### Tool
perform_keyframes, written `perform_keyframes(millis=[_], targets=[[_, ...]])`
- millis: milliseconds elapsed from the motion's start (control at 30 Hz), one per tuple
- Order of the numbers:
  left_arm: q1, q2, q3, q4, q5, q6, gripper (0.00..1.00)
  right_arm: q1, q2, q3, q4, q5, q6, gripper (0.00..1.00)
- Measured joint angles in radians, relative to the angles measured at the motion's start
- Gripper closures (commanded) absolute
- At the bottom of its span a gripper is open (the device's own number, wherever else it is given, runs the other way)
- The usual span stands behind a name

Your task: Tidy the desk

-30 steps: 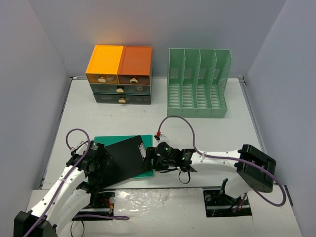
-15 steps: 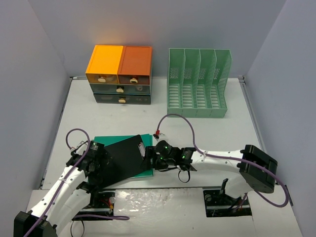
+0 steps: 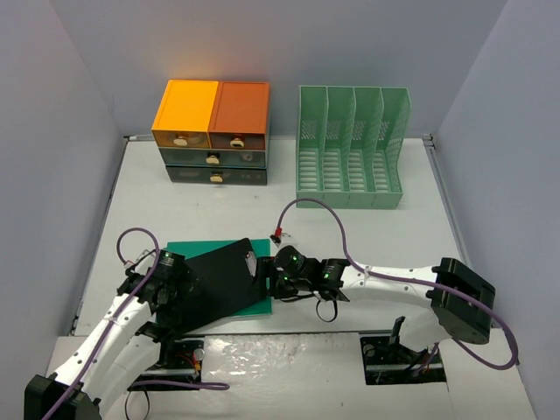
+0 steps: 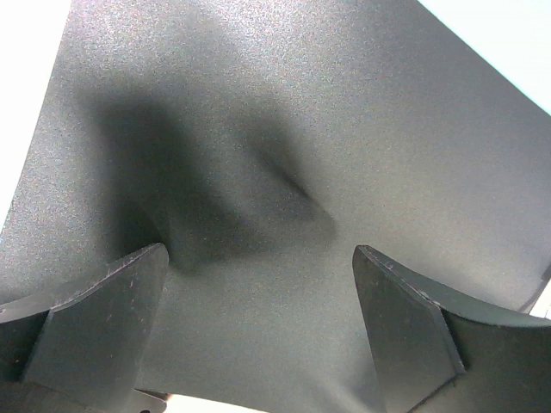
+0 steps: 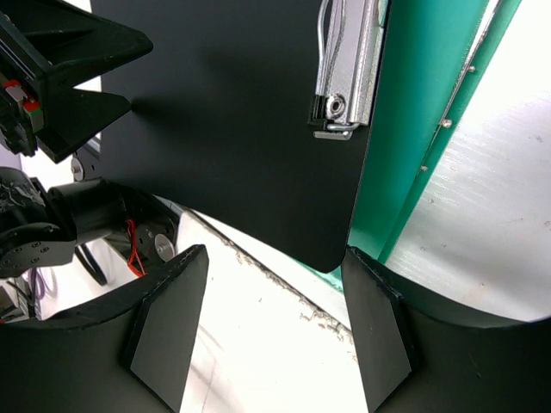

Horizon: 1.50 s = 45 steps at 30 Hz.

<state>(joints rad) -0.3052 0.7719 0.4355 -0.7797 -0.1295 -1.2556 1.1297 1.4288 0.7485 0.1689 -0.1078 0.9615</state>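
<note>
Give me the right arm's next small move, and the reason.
Probably ease the right tool forward and close it on the black clipboard: its jaws stand open astride the board's corner, which lies on the green folder, and the left tool is open too.

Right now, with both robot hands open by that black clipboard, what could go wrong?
1. The right hand straddles a corner of the flat black clipboard, which lies on a flat green folder. Closing there might pinch or drag both together.
2. The clipboard sits askew near the front edge of the white desk and nothing grips it. A nudge from the left hand above it could slide it off.
</note>
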Motion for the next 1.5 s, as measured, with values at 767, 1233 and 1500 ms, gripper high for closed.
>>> perform_keyframes(millis=[767,1233,1500], targets=[[0.000,-0.011,0.000,-0.003,0.002,0.001,0.13,-0.009,0.112,0.026,0.051,-0.003,-0.029,0.40],[0.000,-0.008,0.000,-0.006,0.007,0.006,0.13,-0.016,0.250,0.078,0.141,-0.006,-0.022,0.41],[0.001,0.013,0.002,0.000,0.005,0.018,0.14,-0.023,0.289,0.118,0.140,-0.009,-0.017,0.41]])
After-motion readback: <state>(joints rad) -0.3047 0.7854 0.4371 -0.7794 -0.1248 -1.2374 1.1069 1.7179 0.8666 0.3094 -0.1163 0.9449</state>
